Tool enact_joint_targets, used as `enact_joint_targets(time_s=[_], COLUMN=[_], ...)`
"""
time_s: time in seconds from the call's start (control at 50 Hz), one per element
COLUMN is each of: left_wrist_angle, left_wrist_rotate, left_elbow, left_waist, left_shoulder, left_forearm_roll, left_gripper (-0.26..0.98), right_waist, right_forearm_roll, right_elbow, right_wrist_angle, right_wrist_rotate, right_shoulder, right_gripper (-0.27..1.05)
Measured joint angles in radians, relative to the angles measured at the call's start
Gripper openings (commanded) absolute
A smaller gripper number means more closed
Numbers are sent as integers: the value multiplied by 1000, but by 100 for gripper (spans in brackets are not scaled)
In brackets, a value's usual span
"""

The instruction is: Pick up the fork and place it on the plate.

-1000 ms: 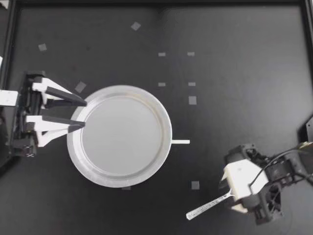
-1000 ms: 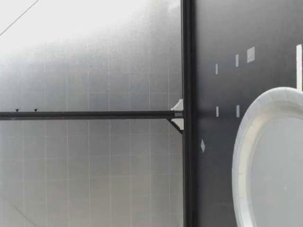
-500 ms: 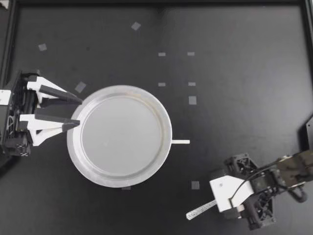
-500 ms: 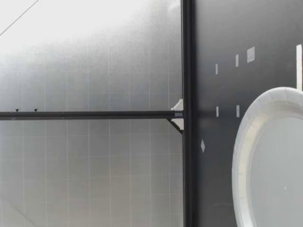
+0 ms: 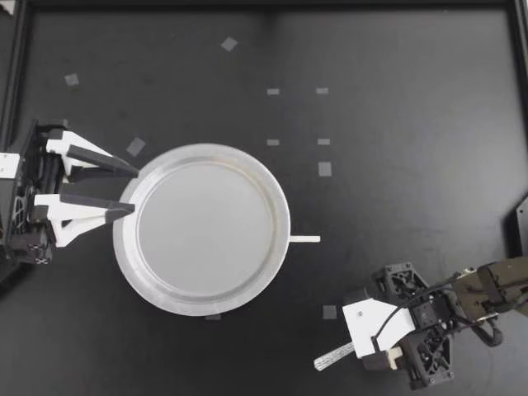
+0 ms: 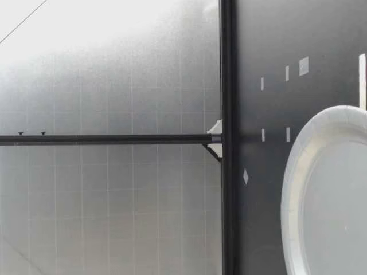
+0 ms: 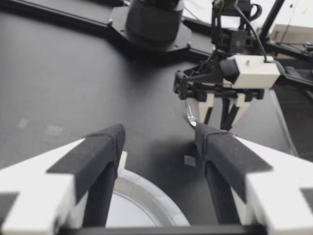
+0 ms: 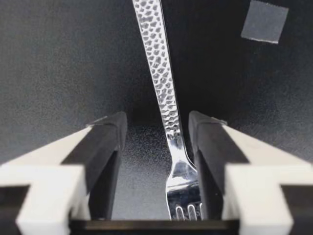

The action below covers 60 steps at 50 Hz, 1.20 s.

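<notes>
A silver fork (image 5: 332, 357) with a hammered handle lies on the black table near the front right, its handle end sticking out from under my right gripper (image 5: 375, 345). In the right wrist view the fork (image 8: 164, 93) runs between the open fingers of the right gripper (image 8: 156, 117), tines toward the wrist, closer to one finger (image 8: 210, 147) and apart from the other. The round paper plate (image 5: 202, 153) sits left of centre with nothing on it. My left gripper (image 5: 128, 190) stands open just off its left rim; in its own view the gripper (image 7: 159, 134) looks over the plate rim (image 7: 146, 193).
A short white strip (image 5: 304, 239) lies against the plate's right rim. Small grey tape squares (image 5: 324, 169) dot the table. A black frame rail (image 5: 264, 4) borders the far edge. The low view shows the plate (image 6: 292, 172) and the tape marks.
My right gripper has slid along the fork toward the plate side, covering more of the handle, with its fingers a little narrower. My left gripper stayed by the plate's rim.
</notes>
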Motion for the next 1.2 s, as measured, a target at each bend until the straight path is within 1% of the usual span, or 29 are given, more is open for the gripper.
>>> enact_joint_targets(time_s=[0.12, 0.28, 0.34, 0.44, 0.62, 0.72, 0.74, 0.76, 0.78, 0.8, 0.82, 0.84, 0.86, 0.88, 0.9, 0.92, 0.94, 0.96, 0.98, 1.0, 1.02, 1.06, 1.08, 1.1, 1.12, 1.14, 1.16, 1.18, 1.2], left_wrist_angle=[0, -2, 0, -2, 0, -11, -32, -32, -81, -81, -81, -133, -133, -167, -167, -196, -196, -209, -209, -209, -216, -216, -218, -218, -218, -218, -224, -224, -224], left_wrist_rotate=[-5, -5, -6, -5, -11, -21, -35, -35, -74, -74, -74, -137, -137, -190, -190, -281, -281, -382, -382, -382, -518, -518, -646, -646, -769, -769, -891, -891, -891], left_elbow=[0, 0, 0, -2, 6, 20, 26, 26, 28, 28, 28, 28, 28, 26, 26, 20, 20, 15, 15, 15, 14, 14, 14, 14, 18, 18, 32, 32, 32], left_waist=[0, 0, 0, -2, 0, 0, 0, 0, -2, -2, -2, -2, -2, 0, 0, -2, -2, -2, -2, -2, -2, -2, 0, 0, -2, -2, 0, 0, 0], left_shoulder=[-2, -2, -3, -3, -2, -2, 3, 3, 15, 15, 15, 32, 32, 51, 51, 74, 74, 92, 92, 92, 106, 106, 104, 104, 95, 95, 74, 74, 74], left_forearm_roll=[0, 0, 0, 0, 0, 0, 0, 0, -6, -6, -6, -17, -17, -23, -23, -28, -28, -29, -29, -29, -31, -31, -31, -31, -28, -28, -9, -9, -9], left_gripper=[57, 57, 57, 57, 57, 57, 57, 57, 57, 57, 57, 57, 57, 57, 57, 57, 57, 57, 57, 57, 57, 56, 56, 56, 56, 56, 56, 56, 56], right_waist=[0, 0, 0, -2, -9, -41, -69, -69, -69, -100, -100, -133, -133, -164, -164, -164, -201, -201, -235, -235, -261, -261, -288, -288, -288, -301, -301, -307, -307], right_forearm_roll=[0, 0, 0, 0, 0, -17, -54, -54, -54, -109, -109, -195, -195, -278, -278, -278, -379, -379, -492, -492, -606, -606, -719, -719, -719, -845, -845, -974, -974], right_elbow=[0, 0, 0, 0, -15, -69, -109, -109, -109, -146, -146, -178, -178, -196, -196, -196, -215, -215, -233, -233, -249, -249, -268, -268, -268, -290, -290, -310, -310], right_wrist_angle=[2, 18, 31, 37, 35, 26, 26, 26, 26, 28, 28, 46, 46, 64, 64, 64, 91, 91, 120, 120, 156, 156, 192, 192, 192, 238, 238, 279, 279], right_wrist_rotate=[2, 6, 23, 38, 55, 41, 28, 28, 28, 6, 6, -23, -23, -38, -38, -38, -44, -44, -46, -46, -49, -49, -48, -48, -48, -44, -44, -38, -38], right_shoulder=[0, 5, 5, 5, 2, -49, -92, -92, -92, -135, -135, -175, -175, -198, -198, -198, -212, -212, -215, -215, -213, -213, -213, -213, -213, -213, -213, -213, -213], right_gripper=[37, 16, 6, -3, -5, -5, -5, -5, -5, -5, -5, -5, -5, -5, -5, -5, -5, -5, -5, -5, -5, -5, -5, -5, -5, -5, -5, -5, -5])
